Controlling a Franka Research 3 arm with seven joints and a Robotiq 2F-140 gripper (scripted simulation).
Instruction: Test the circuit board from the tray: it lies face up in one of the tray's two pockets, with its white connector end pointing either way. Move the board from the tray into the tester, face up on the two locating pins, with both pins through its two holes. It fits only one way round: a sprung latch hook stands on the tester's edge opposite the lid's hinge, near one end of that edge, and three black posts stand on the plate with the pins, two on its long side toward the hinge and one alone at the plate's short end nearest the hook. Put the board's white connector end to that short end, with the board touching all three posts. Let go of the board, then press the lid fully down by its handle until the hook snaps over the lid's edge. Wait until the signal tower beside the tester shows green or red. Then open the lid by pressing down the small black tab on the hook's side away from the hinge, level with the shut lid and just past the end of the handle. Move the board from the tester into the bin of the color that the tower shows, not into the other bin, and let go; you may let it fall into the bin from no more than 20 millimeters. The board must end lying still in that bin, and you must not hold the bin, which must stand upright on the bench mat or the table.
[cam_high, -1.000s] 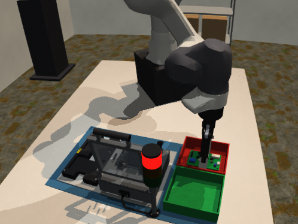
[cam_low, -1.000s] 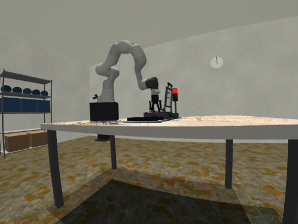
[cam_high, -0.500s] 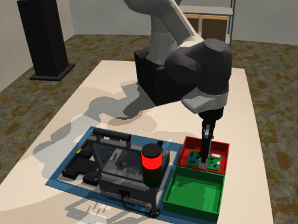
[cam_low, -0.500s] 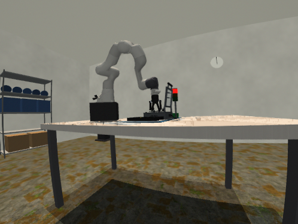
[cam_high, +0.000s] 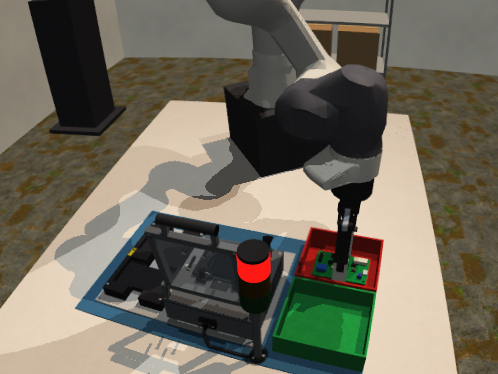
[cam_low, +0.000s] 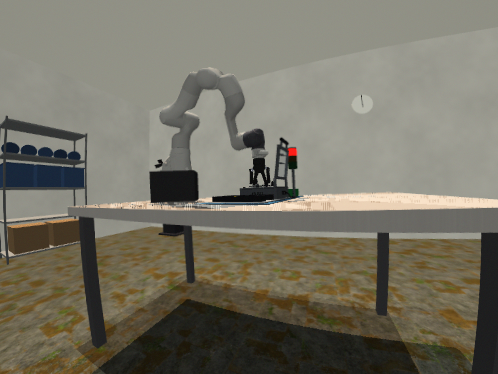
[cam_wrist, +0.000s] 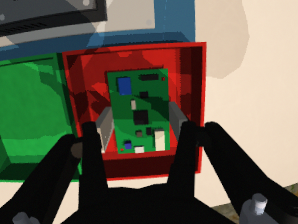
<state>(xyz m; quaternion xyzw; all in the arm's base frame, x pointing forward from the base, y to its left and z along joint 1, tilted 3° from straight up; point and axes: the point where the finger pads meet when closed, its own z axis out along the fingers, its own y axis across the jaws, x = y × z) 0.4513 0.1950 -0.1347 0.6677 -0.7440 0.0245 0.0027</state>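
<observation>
Pale counter carries, from the left, a dark tester with its clear lid raised, then a black signal tower glowing red. Further right stand a green plastic bin and a red plastic bin. Inside the red one hangs the black two-fingered tool, clamped across the long edges of the green circuit board. That board looks light, stiff and thin, with fragile parts; bare edges are the safest hold.
</observation>
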